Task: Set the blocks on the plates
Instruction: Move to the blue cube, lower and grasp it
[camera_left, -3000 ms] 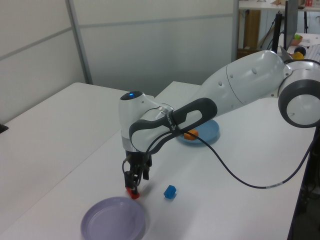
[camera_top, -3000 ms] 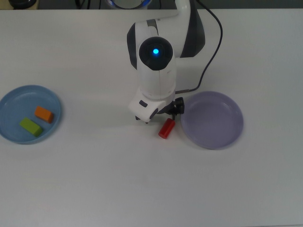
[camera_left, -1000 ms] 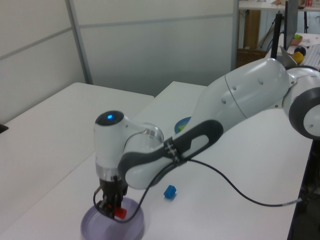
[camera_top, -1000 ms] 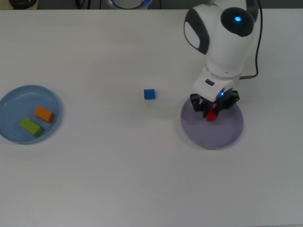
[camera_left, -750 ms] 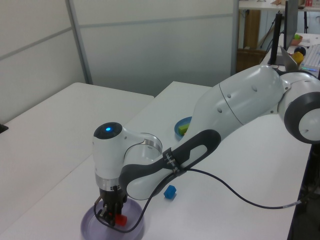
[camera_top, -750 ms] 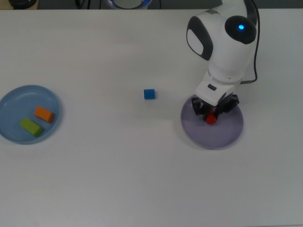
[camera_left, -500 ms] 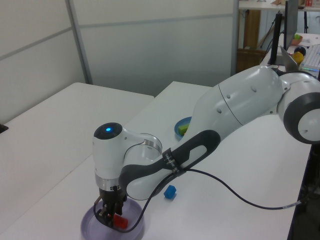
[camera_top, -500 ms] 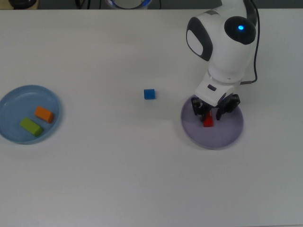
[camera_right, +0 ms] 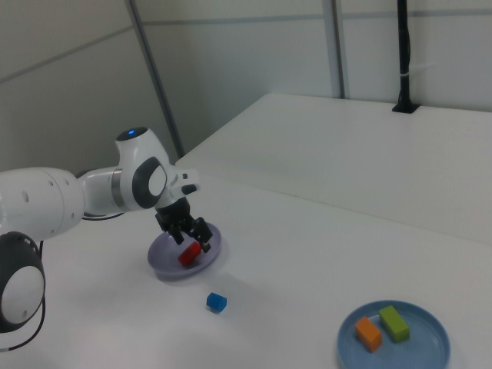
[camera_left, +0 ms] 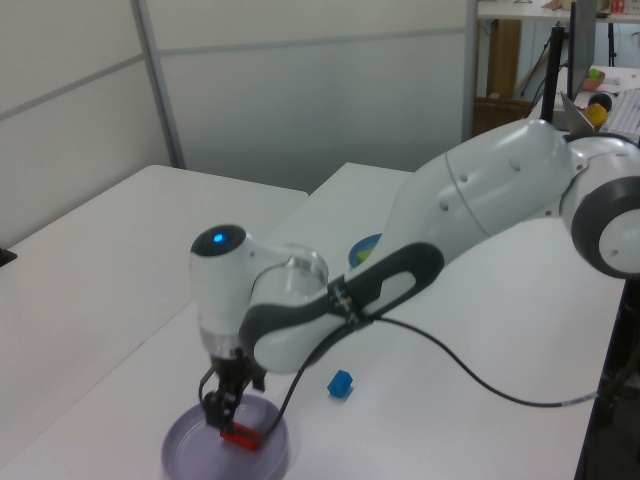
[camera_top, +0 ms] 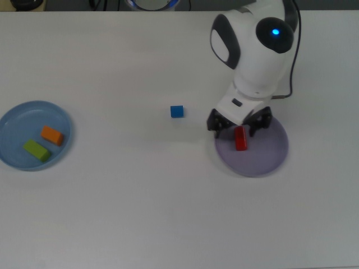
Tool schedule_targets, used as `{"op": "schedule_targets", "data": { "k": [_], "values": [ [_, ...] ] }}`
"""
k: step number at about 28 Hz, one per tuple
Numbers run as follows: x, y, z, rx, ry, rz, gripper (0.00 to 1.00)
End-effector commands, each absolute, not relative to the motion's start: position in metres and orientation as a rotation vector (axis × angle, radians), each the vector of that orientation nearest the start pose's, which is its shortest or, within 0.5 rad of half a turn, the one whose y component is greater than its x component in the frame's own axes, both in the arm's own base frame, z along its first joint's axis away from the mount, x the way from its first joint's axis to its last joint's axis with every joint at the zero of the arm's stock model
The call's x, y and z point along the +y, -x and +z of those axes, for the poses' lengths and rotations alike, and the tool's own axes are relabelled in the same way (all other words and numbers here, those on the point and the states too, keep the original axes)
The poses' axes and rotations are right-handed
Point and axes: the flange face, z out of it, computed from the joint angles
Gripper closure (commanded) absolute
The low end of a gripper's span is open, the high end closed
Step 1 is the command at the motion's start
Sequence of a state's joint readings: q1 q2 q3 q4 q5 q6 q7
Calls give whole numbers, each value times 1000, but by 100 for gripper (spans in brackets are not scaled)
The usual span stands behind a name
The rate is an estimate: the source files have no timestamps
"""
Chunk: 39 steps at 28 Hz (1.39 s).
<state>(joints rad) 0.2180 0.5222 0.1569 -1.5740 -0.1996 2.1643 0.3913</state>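
The red block (camera_top: 240,138) lies on its side on the lavender plate (camera_top: 269,154), directly under my pincer (camera_top: 239,123). My 2 fingers are spread apart, 1 on each side of the block's upper end, and I hold nothing. I judge the block released, though my fingertips sit very close to it. If I pull away sideways instead of straight up, a finger could clip the block and roll it off the plate's shallow rim.

The blue cube (camera_top: 176,111) sits on the bare table (camera_top: 140,196), off to my pincer's right, left of it in the top view, near but clear of the plate. I judge it the 1 block left to move. It is small, so an off-centre grasp could squirt it away.

Far beyond it, at the top view's left, the light blue plate (camera_top: 17,120) holds the orange block (camera_top: 52,135) and the green block (camera_top: 36,150).
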Motion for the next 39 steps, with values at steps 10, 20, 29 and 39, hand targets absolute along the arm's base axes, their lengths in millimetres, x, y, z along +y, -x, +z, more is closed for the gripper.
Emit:
{"op": "schedule_targets", "data": {
  "k": [10,20,29,39],
  "values": [
    [136,-616,354,19,3233,56,0],
    [97,-606,331,7,3238,148,0],
    [99,-597,320,-35,3243,195,1],
    [101,-595,316,-115,3240,210,77]
  ]
}}
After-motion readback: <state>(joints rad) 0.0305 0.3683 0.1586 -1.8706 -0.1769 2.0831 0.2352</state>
